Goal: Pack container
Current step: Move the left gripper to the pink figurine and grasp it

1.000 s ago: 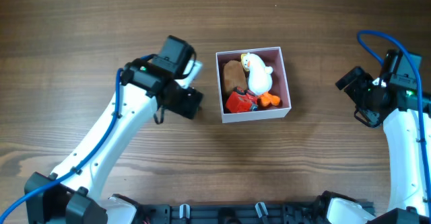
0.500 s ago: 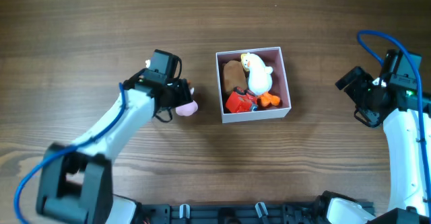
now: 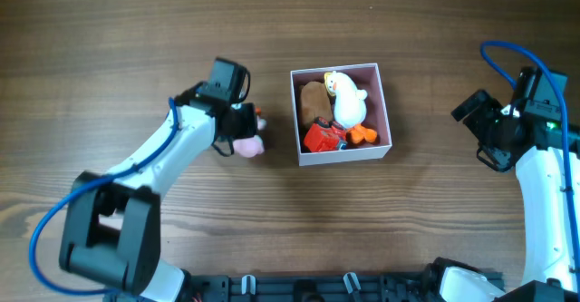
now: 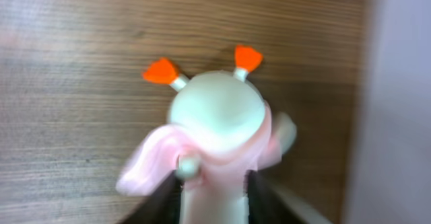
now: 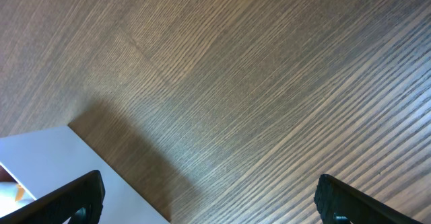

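Observation:
The container [image 3: 344, 157], a white-walled square box with a pink inside, stands mid-table and holds a white duck toy [image 3: 346, 98], a brown toy [image 3: 314, 101], a red toy [image 3: 321, 138] and an orange piece [image 3: 362, 134]. A pink toy [image 3: 248, 143] with a white head and two orange-tipped horns [image 4: 215, 116] lies on the table just left of the box. My left gripper [image 4: 214, 204] is shut on its body, a dark finger [image 4: 168, 204] pressing on each side. My right gripper [image 5: 209, 197] hangs open over bare wood to the right of the box.
The container's white wall [image 4: 397, 116] rises close to the right of the pink toy. One corner of the box [image 5: 54, 163] shows at the lower left of the right wrist view. Wooden tabletop [image 3: 408, 229] surrounds everything.
My left gripper has come down onto the pink toy, and its jaws have closed in on the toy's body. The right arm has not moved.

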Controlling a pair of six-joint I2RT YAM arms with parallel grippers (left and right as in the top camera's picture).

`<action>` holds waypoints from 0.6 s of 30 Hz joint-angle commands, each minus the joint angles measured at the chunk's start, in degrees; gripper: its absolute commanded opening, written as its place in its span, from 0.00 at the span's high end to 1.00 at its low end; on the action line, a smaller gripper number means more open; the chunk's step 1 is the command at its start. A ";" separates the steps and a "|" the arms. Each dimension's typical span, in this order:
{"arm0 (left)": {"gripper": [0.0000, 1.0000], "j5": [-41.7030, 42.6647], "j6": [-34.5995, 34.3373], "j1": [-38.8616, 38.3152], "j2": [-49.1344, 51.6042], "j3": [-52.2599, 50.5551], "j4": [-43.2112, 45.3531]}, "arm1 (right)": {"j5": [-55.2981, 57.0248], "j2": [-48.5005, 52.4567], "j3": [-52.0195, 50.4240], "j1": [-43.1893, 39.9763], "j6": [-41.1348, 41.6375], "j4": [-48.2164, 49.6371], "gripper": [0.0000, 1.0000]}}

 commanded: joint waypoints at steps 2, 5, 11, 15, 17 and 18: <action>0.93 6.23 13.03 -6.78 -8.31 11.65 -2.40 | -0.31 0.70 -0.11 -0.09 0.59 0.15 0.00; 0.96 -2.97 15.47 -12.57 -10.21 14.01 -1.95 | -0.31 0.70 -0.11 -0.09 0.61 0.15 0.00; 0.46 -16.65 -0.48 -13.09 -9.44 14.05 -8.63 | -0.31 0.70 -0.11 -0.09 0.59 0.15 0.00; 0.37 -11.96 -8.85 -6.56 -4.94 10.97 -8.37 | -0.31 0.70 -0.11 -0.09 0.59 0.15 0.01; 0.29 -11.56 -8.39 -5.90 -0.33 10.62 -8.48 | -0.31 0.70 -0.11 -0.09 0.57 0.15 0.00; 0.26 -11.56 -7.41 -5.92 2.43 10.62 -8.41 | -0.31 0.70 -0.11 -0.09 0.59 0.15 0.00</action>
